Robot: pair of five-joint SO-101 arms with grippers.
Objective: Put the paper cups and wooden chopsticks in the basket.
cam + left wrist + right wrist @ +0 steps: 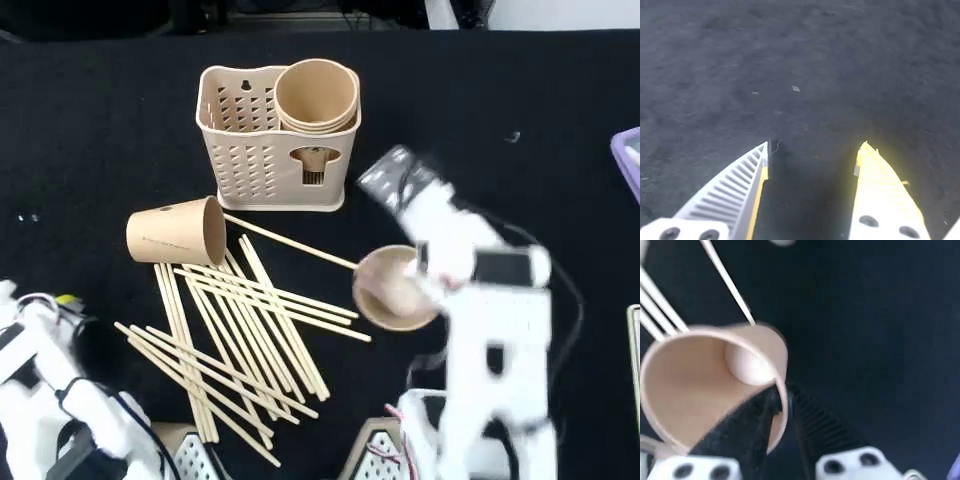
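The right jaws are clenched on the rim of a paper cup (705,390), one jaw inside the wall and one outside. In the high view this held cup (395,288) hangs over the counter (520,130) near the centre, its mouth tipped up so the inside shows. The basket (235,150) stands toward 12 o'clock on the counter, at about 11 o'clock from the held cup and well apart from it. Stacked cups (316,95) already sit mouth-up in its 3 o'clock compartment. To nest there, the held cup would likely need carrying toward 11 o'clock and righting until its axis is upright.

A second cup (175,232) lies on its side at 9 o'clock, long axis running 9 to 3, mouth toward 3. The chopsticks (240,330) fan out toward 6 o'clock. Both lie nearer the left arm, parked at 8 o'clock, whose left jaws are released over bare counter.
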